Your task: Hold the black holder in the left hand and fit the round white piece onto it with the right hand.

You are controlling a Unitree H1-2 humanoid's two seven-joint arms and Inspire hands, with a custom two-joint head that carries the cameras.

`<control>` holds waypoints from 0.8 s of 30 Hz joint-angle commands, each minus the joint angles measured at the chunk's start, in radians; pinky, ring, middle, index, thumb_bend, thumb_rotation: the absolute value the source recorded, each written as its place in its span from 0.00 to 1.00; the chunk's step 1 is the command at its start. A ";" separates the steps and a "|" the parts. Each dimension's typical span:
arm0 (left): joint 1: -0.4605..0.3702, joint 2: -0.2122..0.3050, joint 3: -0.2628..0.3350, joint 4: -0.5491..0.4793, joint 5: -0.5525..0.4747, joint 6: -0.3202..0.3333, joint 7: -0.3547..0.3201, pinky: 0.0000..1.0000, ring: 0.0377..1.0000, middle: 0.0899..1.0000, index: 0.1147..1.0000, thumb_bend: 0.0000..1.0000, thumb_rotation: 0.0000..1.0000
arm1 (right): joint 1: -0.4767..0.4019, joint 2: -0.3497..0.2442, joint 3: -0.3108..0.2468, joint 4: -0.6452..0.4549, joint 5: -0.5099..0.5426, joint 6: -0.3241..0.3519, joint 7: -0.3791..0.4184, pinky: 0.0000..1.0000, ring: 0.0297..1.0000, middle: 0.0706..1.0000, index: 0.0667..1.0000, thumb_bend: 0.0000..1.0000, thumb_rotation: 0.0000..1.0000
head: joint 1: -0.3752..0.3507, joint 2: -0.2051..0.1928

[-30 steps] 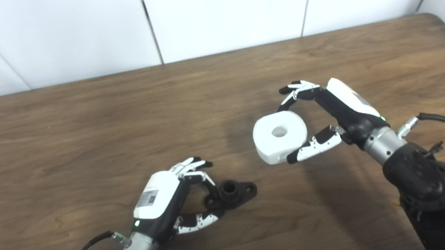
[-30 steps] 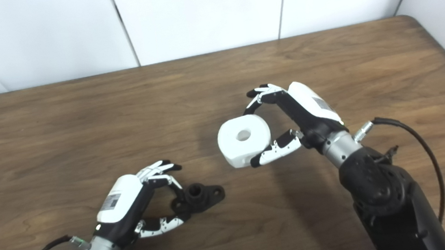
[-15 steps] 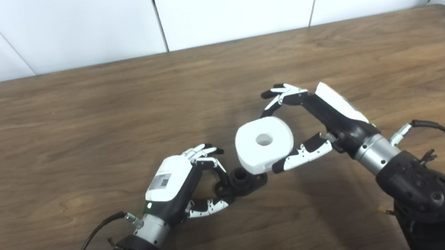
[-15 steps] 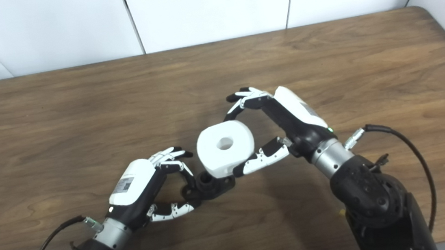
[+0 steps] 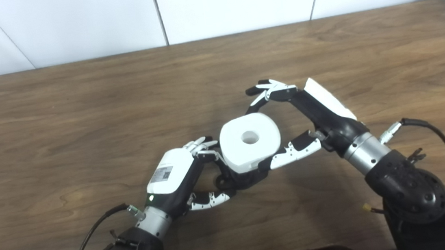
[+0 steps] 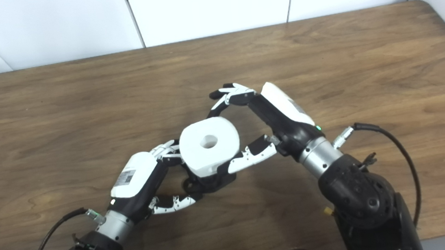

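White piece over the black holder, a hand on each

On the left, the left hand (image 5: 178,178) curls its fingers and thumb around the black holder (image 5: 239,181), which sits on the wooden table (image 5: 82,114) near the front middle. The round white piece (image 5: 250,140) is directly above the holder, mostly hiding it — whether it is seated cannot be told. The right hand (image 5: 308,125) pinches the piece between thumb and fingers.

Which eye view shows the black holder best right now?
Neither shows much. The left eye view is slightly better: the black holder peeks out below the round white piece, between the left hand and the right hand. The right eye view shows a similar dark sliver, mostly covered by the piece.
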 commanded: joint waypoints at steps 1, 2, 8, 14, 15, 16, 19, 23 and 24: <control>-0.002 0.005 -0.007 -0.006 0.029 0.020 -0.033 0.92 0.92 0.83 0.43 0.51 0.06 | -0.015 0.008 0.002 -0.028 0.002 -0.004 -0.014 0.91 0.94 0.83 0.45 0.52 0.14 | 0.001 0.002; -0.002 0.004 -0.007 -0.006 0.030 0.020 -0.031 0.92 0.92 0.83 0.43 0.51 0.06 | -0.014 0.010 0.005 -0.026 0.001 -0.005 -0.015 0.91 0.94 0.83 0.45 0.52 0.14 | 0.002 0.003; -0.002 0.000 -0.006 -0.008 0.024 0.024 -0.031 0.91 0.92 0.82 0.43 0.51 0.06 | -0.007 0.015 0.017 -0.016 0.004 -0.009 -0.023 0.90 0.94 0.83 0.45 0.52 0.14 | 0.007 0.008; -0.003 -0.006 -0.007 -0.014 0.030 0.036 -0.041 0.91 0.92 0.82 0.43 0.51 0.06 | 0.007 0.013 0.027 -0.001 0.010 -0.014 -0.027 0.90 0.94 0.83 0.45 0.52 0.14 | 0.010 0.012; -0.004 -0.007 -0.007 -0.014 0.031 0.036 -0.042 0.91 0.92 0.82 0.43 0.51 0.06 | 0.010 0.012 0.029 0.003 0.011 -0.018 -0.029 0.90 0.94 0.83 0.45 0.52 0.14 | 0.010 0.012; -0.004 -0.007 -0.008 -0.014 0.033 0.035 -0.042 0.91 0.92 0.82 0.43 0.51 0.06 | 0.012 0.011 0.031 0.006 0.011 -0.020 -0.030 0.90 0.94 0.83 0.45 0.52 0.14 | 0.010 0.012; -0.005 -0.008 -0.010 -0.015 0.041 0.034 -0.044 0.92 0.92 0.82 0.43 0.51 0.06 | 0.016 0.006 0.034 0.015 0.011 -0.028 -0.033 0.90 0.94 0.83 0.45 0.52 0.14 | 0.009 0.013; -0.004 -0.013 -0.009 -0.017 0.044 0.036 -0.045 0.91 0.92 0.82 0.43 0.51 0.06 | 0.021 0.002 0.034 0.027 0.015 -0.037 -0.044 0.90 0.94 0.83 0.45 0.52 0.14 | 0.010 0.015; -0.004 -0.015 -0.008 -0.018 0.044 0.036 -0.045 0.91 0.92 0.82 0.43 0.51 0.06 | 0.022 0.002 0.035 0.030 0.016 -0.038 -0.047 0.89 0.94 0.83 0.45 0.52 0.14 | 0.010 0.015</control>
